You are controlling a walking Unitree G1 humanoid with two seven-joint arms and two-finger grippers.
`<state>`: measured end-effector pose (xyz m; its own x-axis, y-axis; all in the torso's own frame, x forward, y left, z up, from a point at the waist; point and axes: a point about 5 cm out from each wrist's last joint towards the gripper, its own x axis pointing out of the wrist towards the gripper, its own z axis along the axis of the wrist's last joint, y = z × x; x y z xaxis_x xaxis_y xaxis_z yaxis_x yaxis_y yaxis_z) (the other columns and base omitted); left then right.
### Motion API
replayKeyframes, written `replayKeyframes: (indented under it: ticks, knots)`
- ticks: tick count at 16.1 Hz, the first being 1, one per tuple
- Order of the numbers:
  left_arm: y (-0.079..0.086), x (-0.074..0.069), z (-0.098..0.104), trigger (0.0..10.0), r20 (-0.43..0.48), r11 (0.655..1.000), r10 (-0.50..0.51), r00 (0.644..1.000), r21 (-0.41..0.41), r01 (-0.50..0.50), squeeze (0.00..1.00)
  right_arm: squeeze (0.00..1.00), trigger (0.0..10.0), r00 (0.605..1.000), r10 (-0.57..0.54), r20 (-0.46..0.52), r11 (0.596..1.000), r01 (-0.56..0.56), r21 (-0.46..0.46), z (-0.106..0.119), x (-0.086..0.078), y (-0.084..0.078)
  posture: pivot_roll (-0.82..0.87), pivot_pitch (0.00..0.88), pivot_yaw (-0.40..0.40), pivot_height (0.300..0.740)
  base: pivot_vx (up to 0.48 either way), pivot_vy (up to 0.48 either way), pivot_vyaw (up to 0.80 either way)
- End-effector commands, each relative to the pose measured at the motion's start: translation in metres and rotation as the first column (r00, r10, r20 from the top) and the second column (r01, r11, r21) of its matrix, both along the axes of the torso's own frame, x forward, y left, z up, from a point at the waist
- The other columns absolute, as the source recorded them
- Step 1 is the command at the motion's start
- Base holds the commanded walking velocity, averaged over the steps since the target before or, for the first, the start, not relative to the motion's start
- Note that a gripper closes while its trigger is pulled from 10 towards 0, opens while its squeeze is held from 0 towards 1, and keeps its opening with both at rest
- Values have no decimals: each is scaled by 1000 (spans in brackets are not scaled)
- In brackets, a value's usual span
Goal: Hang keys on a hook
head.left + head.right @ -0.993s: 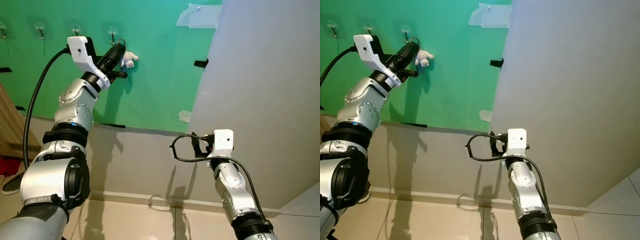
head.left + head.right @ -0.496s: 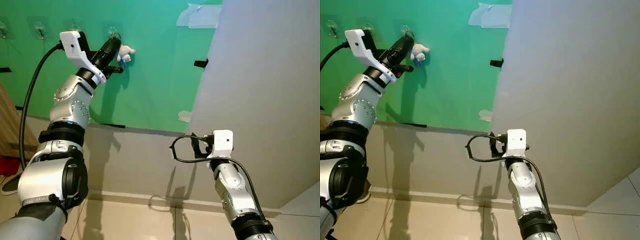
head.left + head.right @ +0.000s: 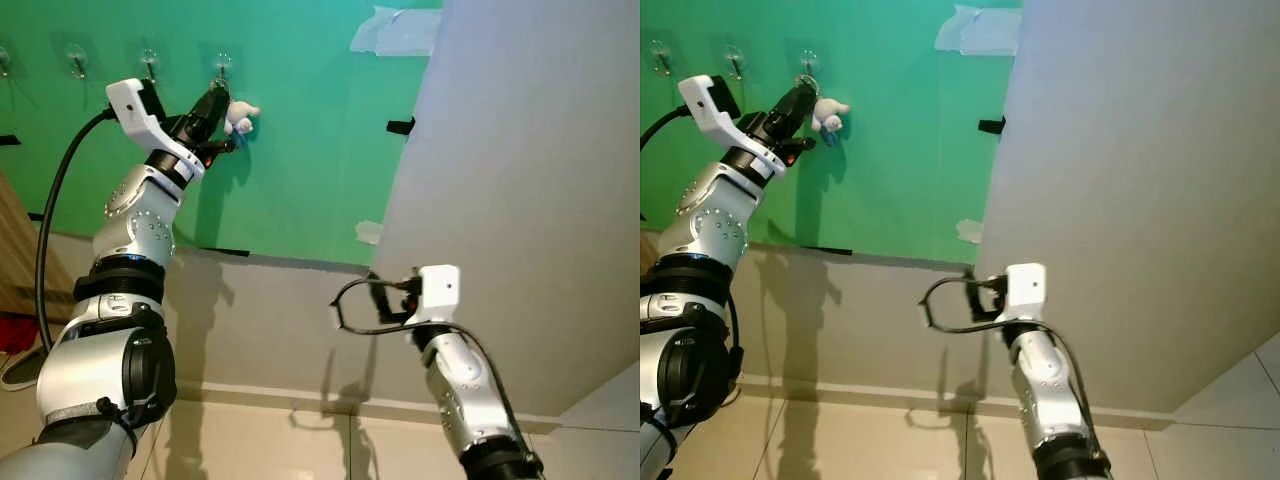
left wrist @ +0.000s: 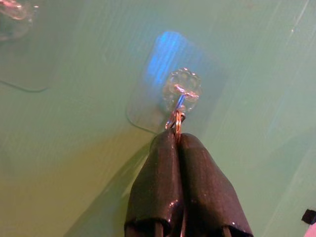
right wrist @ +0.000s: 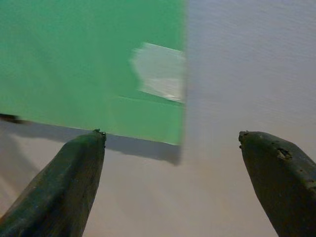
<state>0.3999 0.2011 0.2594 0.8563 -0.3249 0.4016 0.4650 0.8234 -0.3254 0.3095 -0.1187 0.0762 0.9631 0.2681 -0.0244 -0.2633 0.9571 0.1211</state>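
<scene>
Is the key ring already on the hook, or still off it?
Cannot tell. The key ring touches the clear hook, but the shut left end effector holds it.

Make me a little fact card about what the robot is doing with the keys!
Left gripper: shut on the key ring, raised to the green wall
Key ring: right at the clear hook, touching it
Hook: clear, stuck on the green wall
White toy charm: dangling beside the left gripper's fingers
Right gripper: open, held low, facing the grey wall
Job done?: cannot tell if the ring is fully on
</scene>
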Motion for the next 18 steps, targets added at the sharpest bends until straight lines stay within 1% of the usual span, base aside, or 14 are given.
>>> replayKeyframes:
  ticks: [1, 2, 5, 7, 8, 9, 10, 11, 12, 14, 15, 16, 17, 18]
  knots:
    - [1, 0, -3, 10000, -15, 1000, 7, 1000, -25, -7, 0, 0, 10000, 999, 25, 46, 1000, -25, 17, 11, 2, 2, -28, 0, -31, 736, 0, 0, 0]
    - [-1, 0, -1, 10000, -3, 1000, -1, 1000, -12, 1, 0, 0, 10000, 997, 48, 67, 999, -49, 14, 14, 1, 4, -30, 0, -31, 736, 0, 0, 0]
    - [-9, -2, 2, 10000, 17, 999, -39, 999, 21, 39, 0, 0, 10000, 994, 72, 81, 997, -74, 16, 16, -1, 6, -31, 0, -31, 736, 0, 0, 0]
    - [-9, -1, -6, 10000, -24, 999, -49, 999, -4, 49, 0, 0, 10000, 993, 82, 82, 996, -84, 21, 16, -3, 7, -31, 0, -31, 736, 0, 0, 0]
    - [-8, 0, -10, 10000, -54, 999, -40, 998, -24, 39, 0, 0, 10000, 993, 83, 80, 996, -85, 29, 16, -3, 7, -31, 0, -31, 736, 0, 0, 0]
    - [-6, 3, -17, 10000, -99, 998, -24, 995, -60, 18, 0, 0, 10000, 993, 85, 78, 995, -88, 37, 17, -3, 8, -30, 0, -29, 736, 0, 0, 0]
    - [-8, 4, -19, 10000, -116, 997, -34, 993, -76, 25, 0, 0, 10000, 993, 85, 78, 995, -89, 40, 17, -3, 8, -31, 0, -28, 736, 0, 0, 0]
    - [-10, 5, -19, 10000, -134, 993, -39, 990, -112, 24, 0, 0, 10000, 994, 84, 77, 995, -87, 44, 18, -2, 8, -34, 0, -25, 736, 0, 0, 0]
    - [-10, 5, -20, 10000, -138, 992, -43, 990, -122, 26, 0, 0, 10000, 994, 84, 77, 995, -87, 45, 18, -2, 8, -34, 0, -25, 736, 0, 0, 0]
    - [-8, 6, -23, 10000, -157, 997, 1, 988, -78, -13, 0, 0, 10000, 994, 74, 76, 996, -78, 46, 18, -2, 7, -39, 0, -20, 736, 0, 0, 0]
    - [-5, 6, -25, 10000, -153, 997, 72, 986, 11, -71, 773, 0, 10000, 995, 66, 75, 996, -70, 54, 19, -2, 5, -42, 0, -18, 736, 0, 0, 0]
    - [-5, 5, -25, 10000, -132, 988, 123, 983, 111, -109, 1000, 0, 10000, 995, 63, 77, 996, -67, 60, 20, -2, 5, -44, 0, -14, 736, 0, 0, 0]
    - [-3, 4, -22, 10000, -104, 980, 150, 983, 148, -134, 1000, 0, 10000, 994, 64, 86, 995, -70, 65, 22, -2, 5, -48, 0, -11, 736, 0, 0, 0]
    - [-4, 1, -23, 10000, -78, 966, 165, 983, 216, -145, 1000, 0, 10000, 994, 63, 94, 995, -70, 72, 24, -2, 4, -50, 0, -7, 736, 0, 0, 0]
